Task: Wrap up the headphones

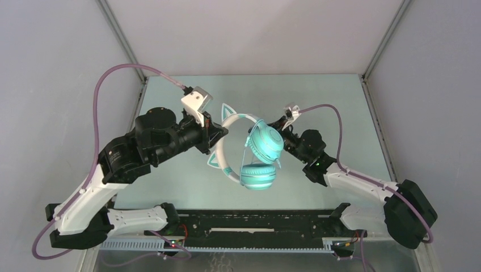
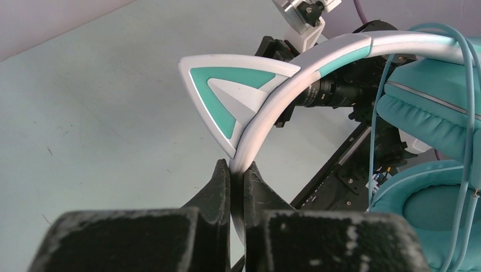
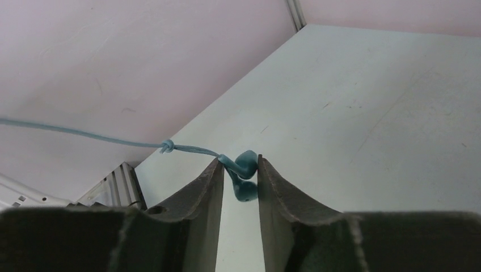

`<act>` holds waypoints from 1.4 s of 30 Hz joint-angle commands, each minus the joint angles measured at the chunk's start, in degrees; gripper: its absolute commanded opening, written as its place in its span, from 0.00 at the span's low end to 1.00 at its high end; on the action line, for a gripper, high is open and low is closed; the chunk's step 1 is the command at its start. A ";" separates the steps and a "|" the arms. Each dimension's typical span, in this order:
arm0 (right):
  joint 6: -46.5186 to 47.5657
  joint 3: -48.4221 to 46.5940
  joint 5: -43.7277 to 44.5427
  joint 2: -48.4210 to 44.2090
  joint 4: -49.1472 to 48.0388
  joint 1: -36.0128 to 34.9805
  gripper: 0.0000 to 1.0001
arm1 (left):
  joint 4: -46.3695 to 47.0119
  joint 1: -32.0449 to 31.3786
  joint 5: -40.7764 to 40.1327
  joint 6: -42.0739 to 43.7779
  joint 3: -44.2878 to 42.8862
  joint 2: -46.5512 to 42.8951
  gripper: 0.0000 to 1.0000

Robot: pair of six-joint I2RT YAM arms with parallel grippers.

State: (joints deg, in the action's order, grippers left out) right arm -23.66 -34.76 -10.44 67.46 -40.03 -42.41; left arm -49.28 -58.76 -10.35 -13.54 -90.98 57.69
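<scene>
The left hand [image 2: 237, 170] clamps the headband [image 2: 340, 54]; the right hand [image 3: 239, 161], pinching the plug [image 3: 245, 173], should wind the cable [image 3: 85, 135] snugly round the cups [image 1: 265, 141].

table [image 1: 266, 90] — pale green, faintly scuffed | walls [image 1: 255, 34] — plain grey | metal corner struts [image 1: 121, 37] at back

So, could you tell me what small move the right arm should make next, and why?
Probably sweep the right gripper around the ear cups to lay a loop. It pinches the cable at its plug end, line taut, while the left gripper clamps the headband beside a cat ear, steadying the headphones.
</scene>
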 commanded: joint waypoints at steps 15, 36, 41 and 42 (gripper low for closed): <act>0.96 -0.46 2.86 -3.19 6.05 -3.48 0.00 | 9.20 1.68 -11.03 -7.87 -3.71 -0.21 0.00; 4.18 4.27 15.05 -16.76 16.31 -20.51 0.00 | 7.17 13.07 -27.17 -27.62 4.84 3.89 0.00; 3.02 4.18 15.32 -20.60 21.91 -21.49 0.00 | 6.66 13.07 -31.74 -26.33 8.47 4.61 0.00; 2.89 4.23 15.27 -21.12 22.67 -21.48 0.00 | 6.91 12.99 -31.95 -26.02 9.47 4.86 0.00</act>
State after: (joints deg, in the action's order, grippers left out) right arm -21.30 -30.74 4.10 49.15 -22.83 -63.13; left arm -48.12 -46.19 -34.87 -36.71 -83.50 63.02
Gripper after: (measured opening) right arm 0.025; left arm 0.054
